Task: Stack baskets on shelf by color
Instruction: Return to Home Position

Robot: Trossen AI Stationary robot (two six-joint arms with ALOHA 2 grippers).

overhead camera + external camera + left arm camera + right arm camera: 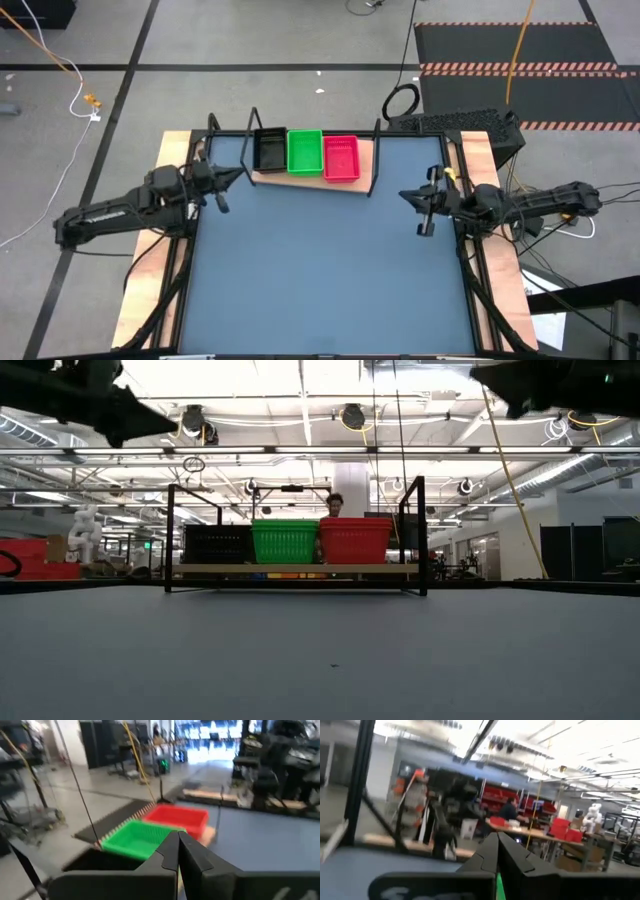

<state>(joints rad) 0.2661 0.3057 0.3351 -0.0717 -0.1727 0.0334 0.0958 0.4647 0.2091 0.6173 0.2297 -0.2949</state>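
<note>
**Baskets Sit Sorted by Colour on Shelf, 2 Arms Held Clear**

The shelf [300,179] stands at the far end of the blue-grey table [320,270]. Its light wooden board carries 3 groups of baskets side by side and touching: black baskets [269,150] on the left, green baskets [304,152] in the middle and red baskets [341,157] on the right. Seen level across the table, the 3 groups rise to about the same height between the shelf's black wire ends. The left claw [178,840] hovers over the table's left edge, near the black end of the shelf, its fingers pressed together on nothing. The right claw [497,840] hangs over the table's right edge, well apart from the shelf, likewise closed and empty. A person [335,506] shows in the room beyond the red baskets.
</note>
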